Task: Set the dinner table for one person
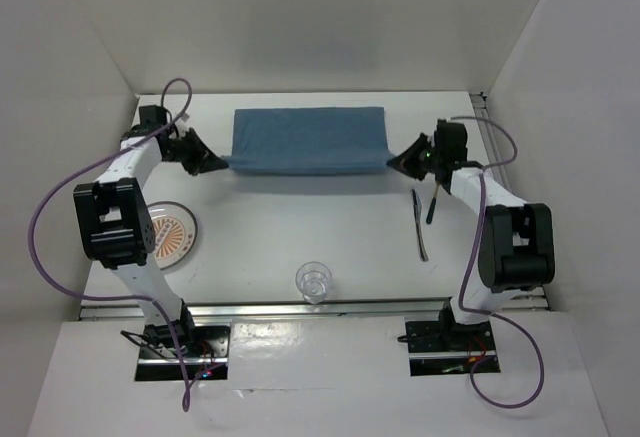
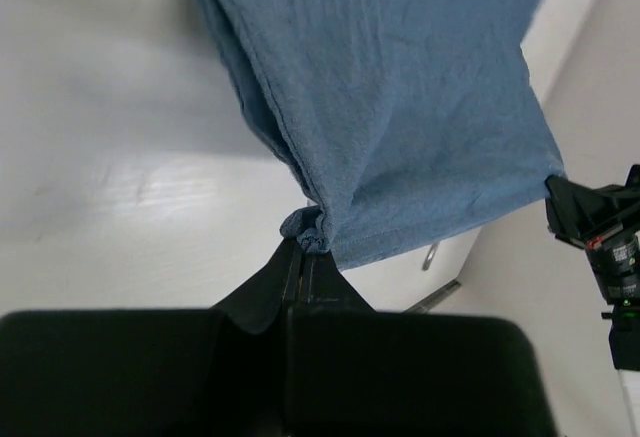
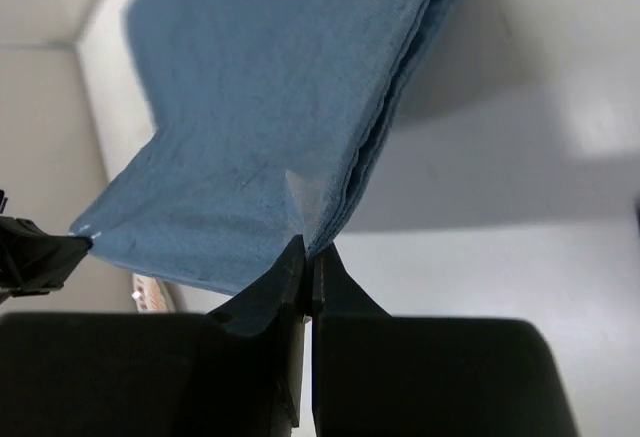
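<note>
A blue cloth placemat (image 1: 308,139) hangs stretched above the far half of the white dinner table (image 1: 300,227), nearly smooth. My left gripper (image 1: 222,164) is shut on its near-left corner (image 2: 310,232). My right gripper (image 1: 393,163) is shut on its near-right corner (image 3: 318,237). In the left wrist view the cloth (image 2: 400,97) spreads away toward the right gripper (image 2: 555,197). In the right wrist view the cloth (image 3: 270,117) runs toward the left gripper (image 3: 80,249).
A round plate with an orange pattern (image 1: 170,233) lies at the left, partly under the left arm. A clear glass (image 1: 313,281) stands near the front edge. A dark-handled utensil (image 1: 420,223) lies at the right, beside another one (image 1: 433,204). White walls enclose the table.
</note>
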`<action>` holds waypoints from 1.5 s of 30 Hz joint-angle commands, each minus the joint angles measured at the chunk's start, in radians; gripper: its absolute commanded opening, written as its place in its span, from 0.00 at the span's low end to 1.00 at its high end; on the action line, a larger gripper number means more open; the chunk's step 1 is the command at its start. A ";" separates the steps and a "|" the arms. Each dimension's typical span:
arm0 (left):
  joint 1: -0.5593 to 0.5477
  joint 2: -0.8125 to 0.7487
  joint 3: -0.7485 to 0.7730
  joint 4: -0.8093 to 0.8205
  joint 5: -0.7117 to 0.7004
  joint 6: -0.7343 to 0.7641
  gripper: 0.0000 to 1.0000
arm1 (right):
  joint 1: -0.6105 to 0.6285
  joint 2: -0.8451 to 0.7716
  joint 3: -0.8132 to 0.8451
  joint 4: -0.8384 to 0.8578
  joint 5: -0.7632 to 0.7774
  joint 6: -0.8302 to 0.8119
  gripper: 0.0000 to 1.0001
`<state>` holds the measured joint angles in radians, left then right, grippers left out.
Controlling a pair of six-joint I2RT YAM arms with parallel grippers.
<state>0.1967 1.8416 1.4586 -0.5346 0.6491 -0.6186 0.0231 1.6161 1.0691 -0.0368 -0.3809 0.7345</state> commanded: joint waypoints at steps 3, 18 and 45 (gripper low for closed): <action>0.033 -0.122 -0.142 0.031 -0.126 0.072 0.00 | -0.008 -0.162 -0.182 0.071 0.045 0.006 0.00; 0.033 -0.222 -0.322 -0.088 -0.287 0.091 0.91 | 0.012 -0.278 -0.383 -0.038 0.045 -0.020 0.54; -0.307 0.154 0.150 -0.197 -0.514 0.118 0.51 | 0.101 0.163 0.127 -0.386 0.330 -0.224 0.10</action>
<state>-0.1188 1.9507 1.5707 -0.7094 0.1783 -0.4999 0.1184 1.7420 1.1229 -0.3752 -0.1093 0.5339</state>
